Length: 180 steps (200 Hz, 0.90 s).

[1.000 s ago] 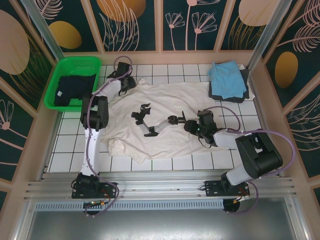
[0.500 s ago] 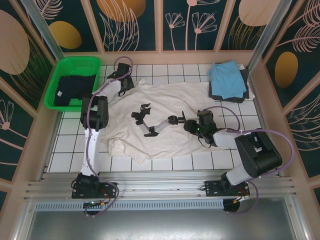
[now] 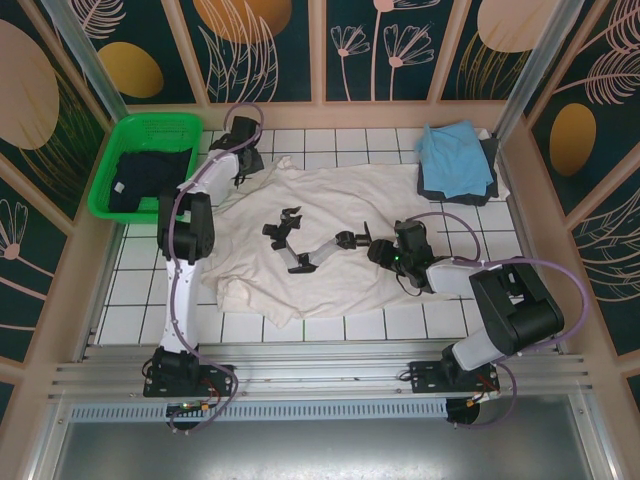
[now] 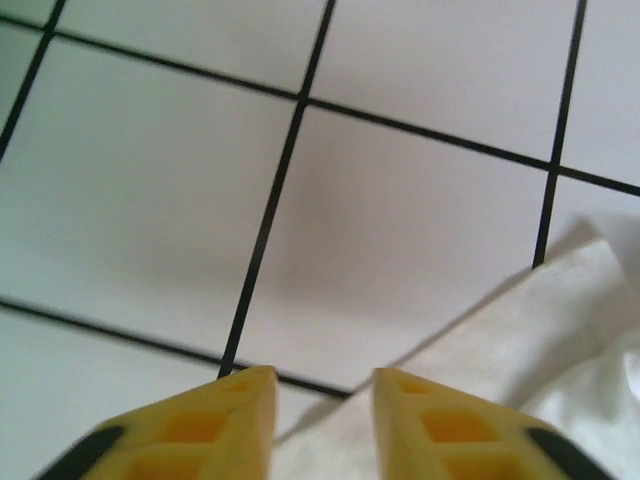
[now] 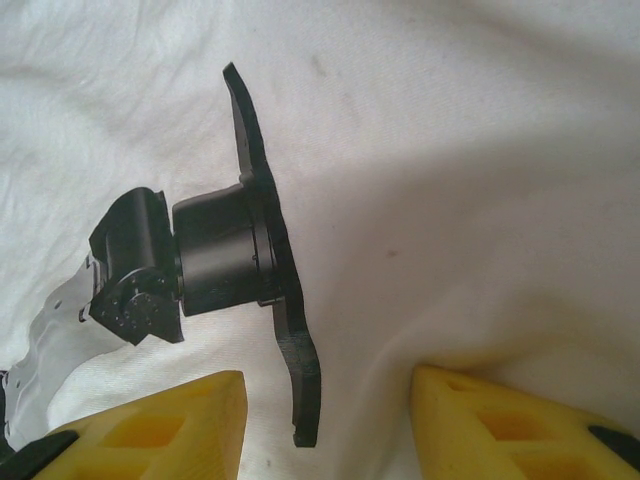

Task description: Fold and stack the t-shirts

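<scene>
My right hand [image 5: 328, 410] is half open, low over the cream-white t-shirt [image 3: 330, 200] spread across the mid surface [image 3: 150, 290], holding nothing, with a black bracket part [image 5: 215, 255] just past its tips. My left hand [image 4: 325, 400] is narrowly parted at that shirt's far-left edge, gripping nothing. Far right, the light blue t-shirt [image 3: 455, 155] lies on the dark grey t-shirt [image 3: 450, 193]; far left, the navy t-shirt [image 3: 145, 180] is in the green basket [image 3: 150, 125].

From above, the light is bright and even, with only faint, soft shadows on the cream-white shirt [image 3: 330, 275]. My left wrist view is soft: my left fingertips [image 4: 200, 430] blur, and a dim shadow, perhaps my own, greys the tiles [image 4: 400, 220]. My right fingertips [image 5: 150, 430] are hazy, the cloth beside them shaded.
</scene>
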### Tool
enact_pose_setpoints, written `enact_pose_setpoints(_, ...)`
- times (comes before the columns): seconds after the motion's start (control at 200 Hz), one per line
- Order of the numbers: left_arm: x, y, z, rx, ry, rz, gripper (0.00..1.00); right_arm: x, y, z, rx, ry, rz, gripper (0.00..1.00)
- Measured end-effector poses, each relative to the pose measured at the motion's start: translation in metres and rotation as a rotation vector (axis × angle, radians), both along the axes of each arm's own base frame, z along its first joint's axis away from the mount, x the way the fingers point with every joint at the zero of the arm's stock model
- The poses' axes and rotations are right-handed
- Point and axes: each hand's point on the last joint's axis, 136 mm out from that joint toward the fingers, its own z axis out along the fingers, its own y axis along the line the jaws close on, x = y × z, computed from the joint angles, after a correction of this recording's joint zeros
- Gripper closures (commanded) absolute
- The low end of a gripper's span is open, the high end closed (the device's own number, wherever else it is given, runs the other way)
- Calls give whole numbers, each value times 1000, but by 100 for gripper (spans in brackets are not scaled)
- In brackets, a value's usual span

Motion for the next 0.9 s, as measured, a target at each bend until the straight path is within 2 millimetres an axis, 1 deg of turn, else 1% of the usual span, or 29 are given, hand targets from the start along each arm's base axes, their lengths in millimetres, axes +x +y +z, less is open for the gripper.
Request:
enact_pose_setpoints(0.045,-4,1,0,1,6,2,62,0,0,0,2,-4,0,52)
enact_pose_setpoints(0.09,-9,2,-3,3,17,1,62,1,0,0,4,-7,1,52)
enact_pose_setpoints(0.21,-18,-1,-20,-3,59,-11,59,3,2,0,12,-15,5,53)
enact_pose_setpoints(0.315,-15,-7,-29,-6,69,-20,56,4,3,1,17,-21,7,52)
enact_pose_setpoints(0.42,-8,-17,-39,-6,67,-35,56,4,3,1,17,-22,7,52)
enact_pose_setpoints(0.465,-7,-18,-43,6,69,-33,56,4,3,1,18,-23,7,53)
enact_pose_setpoints(0.485,-6,-18,-42,8,66,-33,57,3,3,1,18,-24,7,53)
enact_pose_setpoints(0.53,-5,-20,-41,3,62,-37,60,4,3,1,18,-25,7,53)
enact_pose_setpoints(0.571,-5,-21,-43,6,64,-37,65,4,3,1,19,-25,7,52)
enact_pose_setpoints(0.591,-5,-21,-43,10,62,-34,69,4,3,1,18,-25,7,53)
enact_pose_setpoints(0.661,-3,-20,-43,12,55,-26,87,4,3,1,19,-25,7,52)
enact_pose_setpoints(0.736,1,-19,-42,19,46,-23,100,4,4,0,19,-26,8,53)
enact_pose_setpoints(0.826,6,-18,-39,39,38,-23,100,5,4,1,21,-28,8,52)
enact_pose_setpoints(0.901,11,-14,-35,64,37,-11,100,6,5,1,23,-28,10,53)
